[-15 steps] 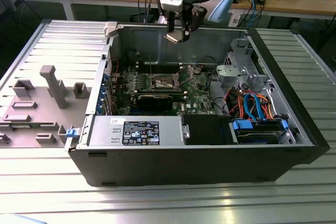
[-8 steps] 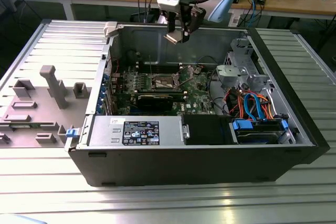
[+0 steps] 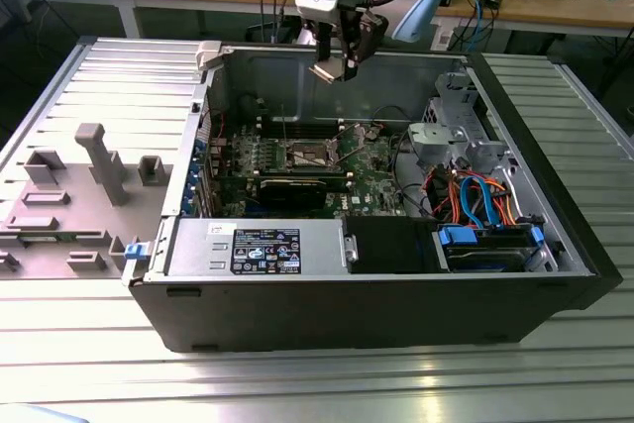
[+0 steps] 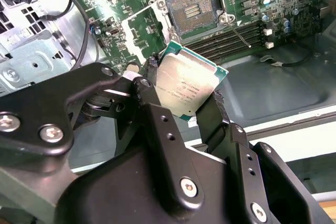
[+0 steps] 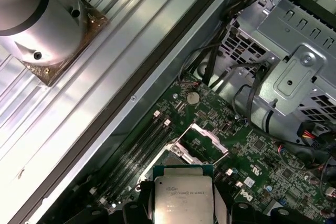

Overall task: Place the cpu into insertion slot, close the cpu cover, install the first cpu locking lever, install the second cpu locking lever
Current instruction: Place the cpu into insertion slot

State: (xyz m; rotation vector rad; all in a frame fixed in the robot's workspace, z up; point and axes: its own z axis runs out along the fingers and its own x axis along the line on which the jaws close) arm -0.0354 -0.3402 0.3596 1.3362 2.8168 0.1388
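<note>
Black gripper fingers (image 4: 147,85) fill the foreground of the second wrist view. The gripper (image 4: 184,85) is clamped on two opposite edges of the cpu (image 4: 188,80), grey metal top facing the camera. It holds the cpu in the air well above the insertion slot (image 4: 191,9) and touching nothing else. In the exterior view the gripper (image 3: 337,64) hangs with the cpu (image 3: 326,71) over the open computer case (image 3: 297,309), higher than the insertion slot (image 3: 307,156) and towards the case's far wall. The case lies on its side on a ribbed metal table (image 3: 297,388), and the green motherboard (image 3: 381,170) spreads around the insertion slot. A silver power supply (image 3: 258,245) sits nearer the camera than the slot, and a grey drive cage (image 3: 446,141) stands to the exterior view's right of it. A long black expansion card (image 3: 292,188) runs just beside the slot on its near side. Black memory slots (image 4: 231,40) flank the insertion slot on both sides. The cpu cover (image 5: 212,138) is swung up off the slot on its hinge, its window showing board behind. The slot's dark centre lies bare with nothing seated in it. A thin wire lever (image 4: 240,34) angles out from the slot's corner across the memory slots. A round coin cell (image 5: 193,97) sits on the board beyond the raised cover.
</note>
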